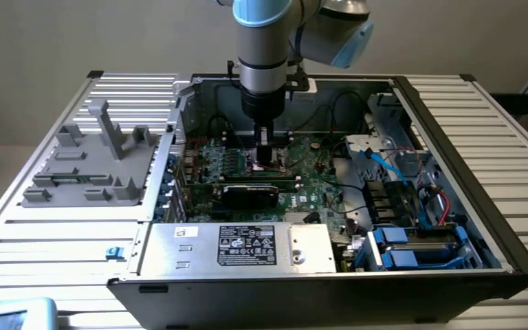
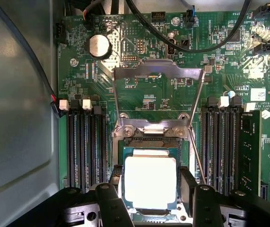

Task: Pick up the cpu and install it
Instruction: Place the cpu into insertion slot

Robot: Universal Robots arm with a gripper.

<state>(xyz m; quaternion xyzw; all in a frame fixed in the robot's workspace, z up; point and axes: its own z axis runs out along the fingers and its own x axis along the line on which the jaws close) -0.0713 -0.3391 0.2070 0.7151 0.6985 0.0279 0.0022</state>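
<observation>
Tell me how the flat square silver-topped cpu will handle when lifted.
The flat square silver-topped cpu looks stiff and probably light, being a small metal-capped plate. Its smooth shiny top may be slippery. Flat-sided, it should not roll.

Smooth, shiny metal cpu (image 2: 150,182)
</observation>
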